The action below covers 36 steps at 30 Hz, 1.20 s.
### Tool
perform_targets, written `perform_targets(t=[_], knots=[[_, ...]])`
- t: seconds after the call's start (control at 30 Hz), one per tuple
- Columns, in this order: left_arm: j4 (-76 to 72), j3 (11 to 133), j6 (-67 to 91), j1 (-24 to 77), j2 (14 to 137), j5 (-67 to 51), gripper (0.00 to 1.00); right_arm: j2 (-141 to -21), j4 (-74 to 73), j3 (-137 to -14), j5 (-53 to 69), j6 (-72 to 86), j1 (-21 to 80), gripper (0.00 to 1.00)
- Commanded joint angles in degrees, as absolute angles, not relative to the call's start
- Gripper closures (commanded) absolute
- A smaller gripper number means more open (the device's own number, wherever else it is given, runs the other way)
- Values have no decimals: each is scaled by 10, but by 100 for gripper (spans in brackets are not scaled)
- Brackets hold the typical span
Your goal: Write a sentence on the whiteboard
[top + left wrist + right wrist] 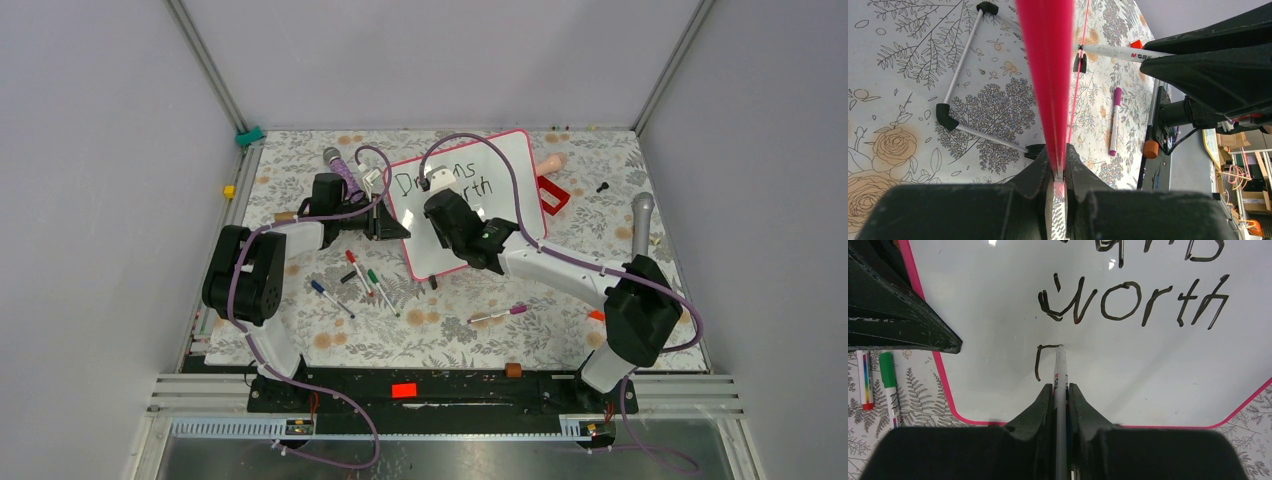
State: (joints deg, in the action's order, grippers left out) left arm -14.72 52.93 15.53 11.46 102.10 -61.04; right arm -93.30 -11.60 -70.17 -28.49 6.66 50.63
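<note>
Standing propped near the middle of the floral-print worktop [450, 330]: large glossy white whiteboard with thin pink-red frame [424, 250]. Judged light, stiff and slick-faced, so likely to skate or tip under pen pressure; best held by the frame edge. Left hand [1058, 170] pressed nearly together, pinching that frame edge. Right hand [1060, 390] clamped on a slim white-barrelled marker [1060, 367], tip touching the board. Black handwritten sentence [1128, 302] shows "worth"; below it, only the first strokes of a third line.
</note>
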Motion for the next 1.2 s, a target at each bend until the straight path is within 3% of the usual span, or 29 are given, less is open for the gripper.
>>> perform_targets(t=[0.0, 0.67, 1.17], knots=[[-111, 527, 117, 119, 1049, -496, 100, -924, -120, -700, -293, 69, 508, 100], [-110, 527, 117, 119, 1049, -496, 100, -923, -116, -694, -210, 82, 509, 100], [-111, 527, 117, 120, 1049, -497, 100, -851, -101, -663, -253, 89, 496, 100]])
